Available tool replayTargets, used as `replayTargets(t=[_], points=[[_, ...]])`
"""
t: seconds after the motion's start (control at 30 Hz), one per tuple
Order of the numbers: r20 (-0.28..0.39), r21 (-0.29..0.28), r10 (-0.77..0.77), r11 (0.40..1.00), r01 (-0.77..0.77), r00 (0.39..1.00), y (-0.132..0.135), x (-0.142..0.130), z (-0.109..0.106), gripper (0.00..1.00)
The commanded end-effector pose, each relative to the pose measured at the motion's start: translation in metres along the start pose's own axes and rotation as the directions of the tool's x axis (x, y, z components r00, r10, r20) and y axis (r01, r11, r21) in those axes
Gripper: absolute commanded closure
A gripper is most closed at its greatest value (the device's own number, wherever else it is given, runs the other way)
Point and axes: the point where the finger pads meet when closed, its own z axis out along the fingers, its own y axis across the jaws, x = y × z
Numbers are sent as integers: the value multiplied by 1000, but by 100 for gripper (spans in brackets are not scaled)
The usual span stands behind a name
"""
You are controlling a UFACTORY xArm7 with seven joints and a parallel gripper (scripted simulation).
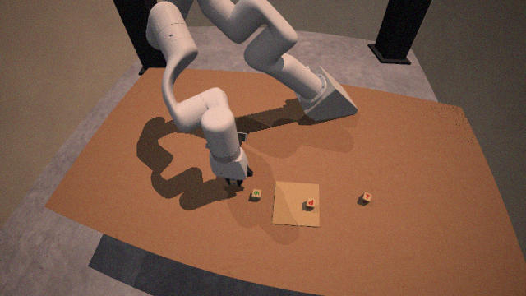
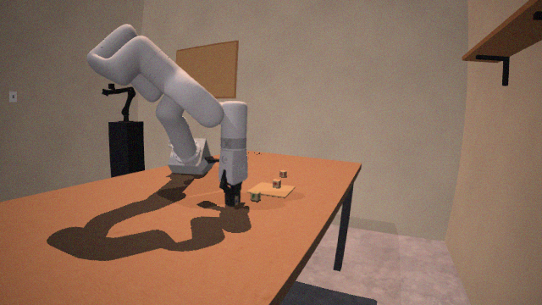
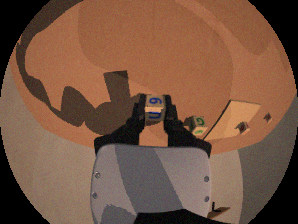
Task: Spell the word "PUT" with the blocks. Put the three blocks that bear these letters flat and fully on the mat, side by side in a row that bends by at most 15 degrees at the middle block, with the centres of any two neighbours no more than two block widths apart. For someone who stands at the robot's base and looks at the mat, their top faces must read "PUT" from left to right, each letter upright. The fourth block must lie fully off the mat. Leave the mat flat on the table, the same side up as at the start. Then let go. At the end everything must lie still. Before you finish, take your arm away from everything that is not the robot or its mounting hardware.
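Gripping hand (image 1: 234,183) (image 2: 233,202) (image 3: 155,102): low over the surface (image 1: 382,152) (image 2: 169,271) (image 3: 175,50), fingers pointing down and partly closed, with one finger against each of two opposite sides of the U block.
U block (image 2: 237,199) (image 3: 154,107): between the fingertips, off the mat; two blue characters show in the wrist view, a U and one like a 9 or 6. Whether it touches the surface, I cannot tell.
G block (image 1: 256,194) (image 2: 255,196) (image 3: 198,125): on the surface just beside the hand, between it and the mat, green letter showing, touching neither.
Mat (image 1: 288,205) (image 2: 264,189) (image 3: 232,117): flat on the surface, beyond the G block from the hand.
P block (image 1: 311,203) (image 2: 276,184) (image 3: 243,128): on the mat, near the edge farther from the hand, its red P facing up and upright for someone at the robot's base.
T block (image 1: 366,197) (image 2: 283,174) (image 3: 268,117): on the surface off the mat's far side, well apart from the hand, red T up.
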Motion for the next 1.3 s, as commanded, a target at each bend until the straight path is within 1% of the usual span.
replayTargets(t=[0.0,0.4,0.53,0.77,0.87,0.93,1.07,1.27], points=[[3,0,0,1000,0,1000,0,-1,-1,79],[3,0,0,1000,0,1000,0,-1,-4,79],[3,0,0,1000,0,1000,0,-1,-21,79],[3,0,0,1000,0,1000,0,-1,-73,79],[3,0,0,1000,0,1000,0,-1,-90,79],[3,0,0,1000,0,1000,0,-1,-90,79],[3,0,0,1000,0,1000,0,-1,-100,79],[3,0,0,1000,0,1000,0,-1,-101,79]])
